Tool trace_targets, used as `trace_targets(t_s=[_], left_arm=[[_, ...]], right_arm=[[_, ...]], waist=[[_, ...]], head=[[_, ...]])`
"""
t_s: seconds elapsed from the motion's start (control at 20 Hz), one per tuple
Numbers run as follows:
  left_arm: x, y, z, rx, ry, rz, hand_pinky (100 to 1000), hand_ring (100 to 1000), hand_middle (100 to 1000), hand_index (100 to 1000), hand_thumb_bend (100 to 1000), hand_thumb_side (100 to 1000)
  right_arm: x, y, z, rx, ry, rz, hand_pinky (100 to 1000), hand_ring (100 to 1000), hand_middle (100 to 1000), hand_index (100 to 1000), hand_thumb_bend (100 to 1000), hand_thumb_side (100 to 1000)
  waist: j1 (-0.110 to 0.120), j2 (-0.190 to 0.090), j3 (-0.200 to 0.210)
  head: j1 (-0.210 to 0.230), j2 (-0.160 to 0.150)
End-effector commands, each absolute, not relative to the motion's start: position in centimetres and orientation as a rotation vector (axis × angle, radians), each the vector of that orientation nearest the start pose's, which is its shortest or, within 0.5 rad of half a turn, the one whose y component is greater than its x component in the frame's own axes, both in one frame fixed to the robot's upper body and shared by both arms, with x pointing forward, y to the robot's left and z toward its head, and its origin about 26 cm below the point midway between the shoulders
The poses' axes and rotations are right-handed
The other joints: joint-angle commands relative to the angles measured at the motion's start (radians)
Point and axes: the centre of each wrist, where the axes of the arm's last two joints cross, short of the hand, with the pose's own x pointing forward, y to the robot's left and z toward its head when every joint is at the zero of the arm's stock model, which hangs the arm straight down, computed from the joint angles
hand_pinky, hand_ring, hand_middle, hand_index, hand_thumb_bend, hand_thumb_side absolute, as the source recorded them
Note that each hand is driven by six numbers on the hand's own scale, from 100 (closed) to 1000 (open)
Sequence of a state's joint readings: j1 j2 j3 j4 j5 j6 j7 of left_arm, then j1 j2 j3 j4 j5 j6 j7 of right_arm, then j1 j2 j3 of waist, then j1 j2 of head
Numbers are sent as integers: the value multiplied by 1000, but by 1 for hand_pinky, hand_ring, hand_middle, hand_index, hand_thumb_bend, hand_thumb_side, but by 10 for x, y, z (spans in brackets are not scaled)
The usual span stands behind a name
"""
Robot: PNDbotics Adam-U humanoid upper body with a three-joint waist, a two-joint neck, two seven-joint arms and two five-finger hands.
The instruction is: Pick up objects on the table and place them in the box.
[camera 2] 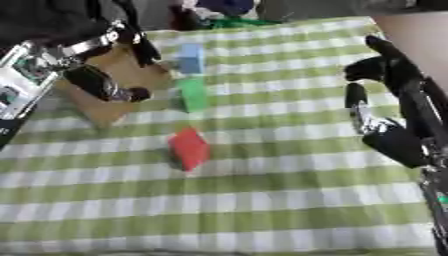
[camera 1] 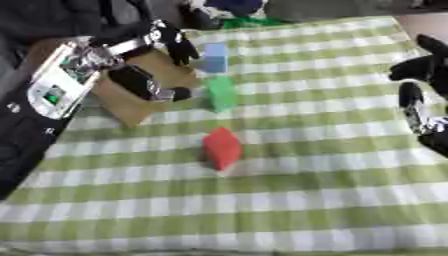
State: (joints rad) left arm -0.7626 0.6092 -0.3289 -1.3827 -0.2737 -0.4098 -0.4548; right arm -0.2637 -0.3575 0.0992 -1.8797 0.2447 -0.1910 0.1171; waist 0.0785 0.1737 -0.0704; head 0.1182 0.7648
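A red block [camera 1: 222,148] lies near the middle of the green-and-white checked cloth. Beyond it stand a green block [camera 1: 222,93] and, farther back, a light blue block [camera 1: 214,57]. The brown cardboard box [camera 1: 131,107] sits at the left. My left hand [camera 1: 153,62] hovers over the box with spread fingers, holding nothing that I can see. My right hand [camera 2: 385,100] hangs at the right edge, away from the blocks, its fingers relaxed and empty.
The checked cloth [camera 1: 289,200] covers the table. Dark and green items [camera 1: 241,15] lie past the far edge. My left forearm [camera 1: 52,85] with its silver casing crosses the upper left.
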Motion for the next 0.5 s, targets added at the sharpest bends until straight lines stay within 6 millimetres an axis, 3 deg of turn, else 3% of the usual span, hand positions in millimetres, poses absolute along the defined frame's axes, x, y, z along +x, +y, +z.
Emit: trace_targets(t_s=[0.05,0.5], left_arm=[[416,268,235,389,-1922,-1738,660,583,574,771,490,410],[423,253,237,393,-1714,-2106,744,678,659,810,611,307]], right_arm=[[311,-255,164,-289,-2233,819,845,726,692,1000,100,572],[312,-255,163,-288,-2228,822,845,726,692,1000,100,573]], waist=[[-2,-17,0],[2,-21,-1]], head=[[-5,5],[-10,5]])
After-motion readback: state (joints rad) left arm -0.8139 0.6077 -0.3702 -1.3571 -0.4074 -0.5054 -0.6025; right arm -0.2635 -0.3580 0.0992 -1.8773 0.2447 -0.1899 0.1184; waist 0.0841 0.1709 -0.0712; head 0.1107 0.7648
